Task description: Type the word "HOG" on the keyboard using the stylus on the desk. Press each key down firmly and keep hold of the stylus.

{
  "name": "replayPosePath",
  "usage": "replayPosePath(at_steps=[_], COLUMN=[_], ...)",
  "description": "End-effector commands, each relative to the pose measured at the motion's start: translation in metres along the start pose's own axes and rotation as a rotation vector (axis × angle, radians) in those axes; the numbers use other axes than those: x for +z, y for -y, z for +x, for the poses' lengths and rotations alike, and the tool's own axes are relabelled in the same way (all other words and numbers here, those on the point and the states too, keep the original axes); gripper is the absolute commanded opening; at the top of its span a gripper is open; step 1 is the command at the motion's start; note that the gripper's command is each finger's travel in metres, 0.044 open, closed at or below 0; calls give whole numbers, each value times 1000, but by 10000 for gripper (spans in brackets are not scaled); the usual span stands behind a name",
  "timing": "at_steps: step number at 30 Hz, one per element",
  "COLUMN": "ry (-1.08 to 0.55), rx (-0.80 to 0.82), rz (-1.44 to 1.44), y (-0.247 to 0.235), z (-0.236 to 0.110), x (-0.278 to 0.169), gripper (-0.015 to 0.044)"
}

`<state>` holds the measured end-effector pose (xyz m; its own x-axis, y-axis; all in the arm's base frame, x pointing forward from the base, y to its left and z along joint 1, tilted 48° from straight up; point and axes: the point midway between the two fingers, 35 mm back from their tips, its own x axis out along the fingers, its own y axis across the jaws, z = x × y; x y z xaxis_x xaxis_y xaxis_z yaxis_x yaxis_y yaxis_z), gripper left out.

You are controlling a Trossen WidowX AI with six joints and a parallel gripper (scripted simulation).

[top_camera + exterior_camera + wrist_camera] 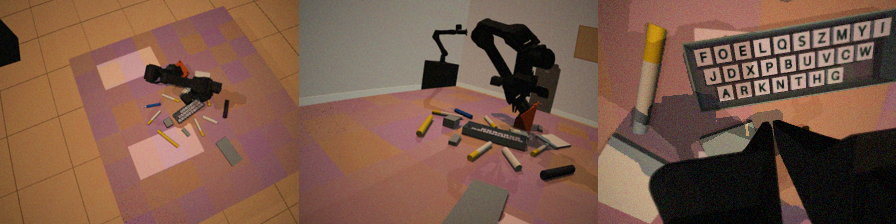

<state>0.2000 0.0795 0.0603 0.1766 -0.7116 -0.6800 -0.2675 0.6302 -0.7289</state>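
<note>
Blue stylus point(152, 105) with its thin tip: lying flat on the mat, well apart from the gripper point(186, 99), off to its side past a white-and-yellow marker point(170, 98), and outside the wrist view altogether. Gripper fingers pinched together on nothing, hanging just short of the keyboard point(788, 60), near the bottom row with H and G. Judged unready for typing: no key worth pressing bare-fingered. Better to open the jaws, travel across to the stylus, come down over the blue barrel's middle, clamp firmly, lift clear of the marker, then return for H.
</note>
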Motion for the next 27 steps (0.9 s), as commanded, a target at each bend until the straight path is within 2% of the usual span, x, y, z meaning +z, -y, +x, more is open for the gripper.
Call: replayPosePath(at_steps=[1,7,10,13,17,27], ry=[0,0,0,12,55,193], rx=[0,0,-4,-66,-191,-407], rz=[0,0,23,344,884,1619], y=[0,0,3,44,108,179], z=[0,0,1,13,32,51], x=[0,0,0,-6,-30,-91], gripper=[0,0,79,150,150,150])
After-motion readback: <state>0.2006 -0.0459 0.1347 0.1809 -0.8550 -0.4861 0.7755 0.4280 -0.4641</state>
